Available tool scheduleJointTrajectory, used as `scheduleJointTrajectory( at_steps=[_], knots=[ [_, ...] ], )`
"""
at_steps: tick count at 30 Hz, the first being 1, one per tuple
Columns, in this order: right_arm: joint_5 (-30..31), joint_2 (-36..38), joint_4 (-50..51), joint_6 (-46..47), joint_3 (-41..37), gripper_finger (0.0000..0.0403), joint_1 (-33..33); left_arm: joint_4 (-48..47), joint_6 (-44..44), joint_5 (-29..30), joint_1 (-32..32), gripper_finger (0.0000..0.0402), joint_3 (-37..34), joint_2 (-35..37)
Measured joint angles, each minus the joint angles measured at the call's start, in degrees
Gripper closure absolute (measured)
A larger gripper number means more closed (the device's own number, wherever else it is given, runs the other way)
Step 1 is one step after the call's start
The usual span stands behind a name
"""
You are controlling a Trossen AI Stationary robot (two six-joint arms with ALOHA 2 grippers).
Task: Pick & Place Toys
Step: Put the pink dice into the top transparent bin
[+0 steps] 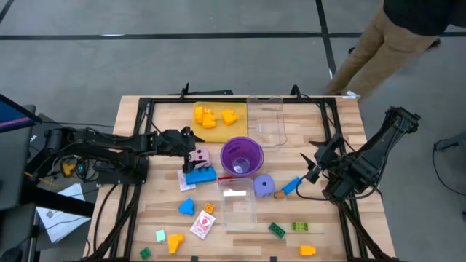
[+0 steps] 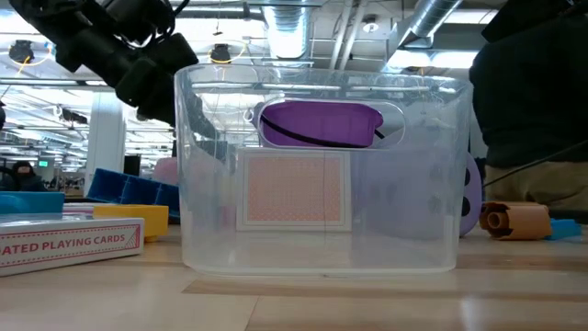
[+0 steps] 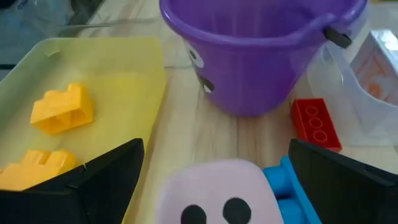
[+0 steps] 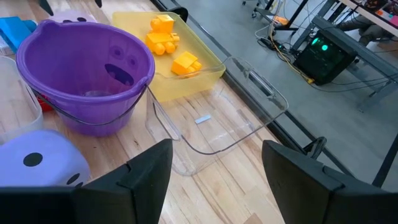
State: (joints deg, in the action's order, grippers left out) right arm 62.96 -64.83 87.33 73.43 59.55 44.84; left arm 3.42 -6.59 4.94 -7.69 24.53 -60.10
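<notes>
Readable writing: only the card box [image 2: 69,243], printed "PLAYING CARDS" in red capitals (first word cut off by the frame edge); in the high view it lies on the table [image 1: 131,145] on the near side of the purple cup [image 1: 241,156], beside a blue brick.

Landmark = purple cup. Left gripper [image 1: 191,144] sits just left of the cup, jaws wide open, holding nothing. The pink die [image 3: 214,194] lies right between its fingers [image 3: 99,177], dots facing the wrist camera, not visibly clamped. A blue brick [image 1: 199,175] touches the die on the side away from the yellow tray. A red brick [image 3: 316,123] lies against the cup's base (seen from the left wrist).

Right gripper [image 1: 319,161] is well to the right of the cup, jaws parted, nothing between them. The purple die [image 1: 263,185] rests just beside the cup on its right-near side; past it toward the right gripper lie a small brown piece and a blue brick [image 1: 290,186].

Yellow tray [image 1: 240,127] behind the cup holds yellow bricks [image 1: 206,116]. Clear tray [image 1: 274,124] beside it, behind-right of the cup. Clear bin [image 1: 238,206] in front of the cup has a card inside (red-patterned back showing in the low view). Green, yellow and orange bricks scattered farther toward the near edge.
</notes>
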Motion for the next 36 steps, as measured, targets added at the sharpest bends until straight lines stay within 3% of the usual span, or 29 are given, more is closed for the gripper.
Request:
scheduleJointTrajectory(
  at_steps=[11,26,36],
  knots=[
    [-0.15,0.01,0.0,0.02,0.01,0.0161,0.02,-4.62,5.58,5.91,1.53,0.0005,0.0,-1.09],
    [-0.35,0.01,-0.2,-0.35,0.02,0.0161,0.02,-0.32,8.15,9.66,3.96,0.0005,0.33,-12.69],
    [-0.42,0.01,-0.22,-0.37,0.0,0.0161,0.0,-3.53,8.95,6.71,4.47,0.0005,-0.15,-3.3]
  ],
)
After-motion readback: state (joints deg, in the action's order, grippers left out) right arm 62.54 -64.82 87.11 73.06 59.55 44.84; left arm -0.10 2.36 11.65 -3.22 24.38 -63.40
